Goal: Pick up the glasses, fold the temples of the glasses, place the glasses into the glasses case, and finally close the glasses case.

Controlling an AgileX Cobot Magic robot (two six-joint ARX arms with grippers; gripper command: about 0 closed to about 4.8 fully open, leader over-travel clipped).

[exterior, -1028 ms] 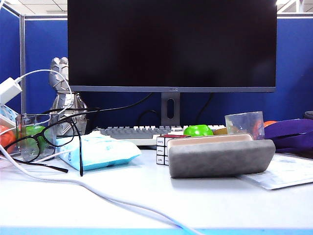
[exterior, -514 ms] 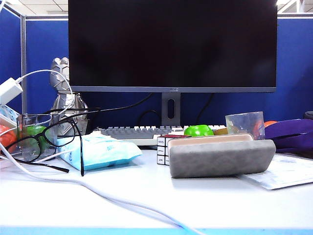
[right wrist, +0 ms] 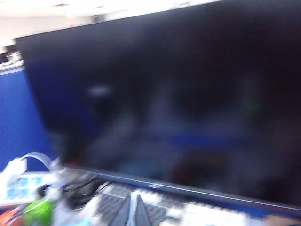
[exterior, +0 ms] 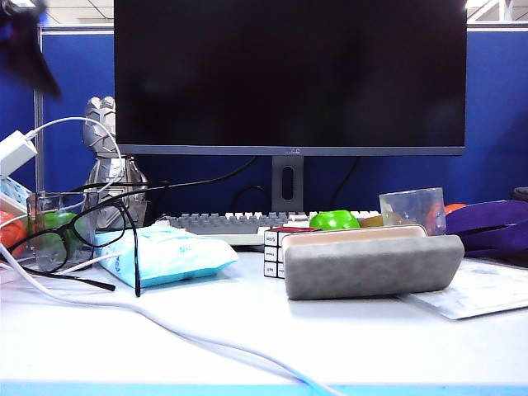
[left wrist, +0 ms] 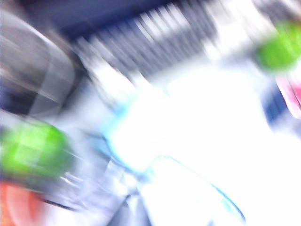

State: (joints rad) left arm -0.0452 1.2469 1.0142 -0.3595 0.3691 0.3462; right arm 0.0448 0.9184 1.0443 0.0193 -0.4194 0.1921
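A: Starting with the biggest thing, the dark monitor [exterior: 289,74] fills the far side of the desk, with the keyboard [exterior: 223,223] at the foot of its stand.

B: And the glasses case [exterior: 373,266]?

A: It lies right of centre on the white table [exterior: 330,338], grey felt outside. Its lid looks raised a little at the back, showing a beige edge. I judge it is left ajar so the glasses can go straight in.

B: Where are the glasses [exterior: 70,239]?

A: On the near left, propped against a drinking glass [exterior: 58,227] and just beside the light-blue tissue pack [exterior: 165,254]. The temples [exterior: 136,256] are unfolded; one hangs down towards the table, so folding is not yet done.

B: Anything near them that could confuse a grasp?

A: A white cable [exterior: 148,318] runs across the near table and black cables lie behind the frame, so the thin frame needs a careful pinch.

B: The grippers?

A: A dark blurred shape in the far top-left corner is likely the left arm [exterior: 25,41]. The left gripper is just visible in its smeared wrist view, its fingertips close together. The right gripper [right wrist: 133,212] shows only as dark fingertips close together, apparently clenched on nothing, high before the monitor.
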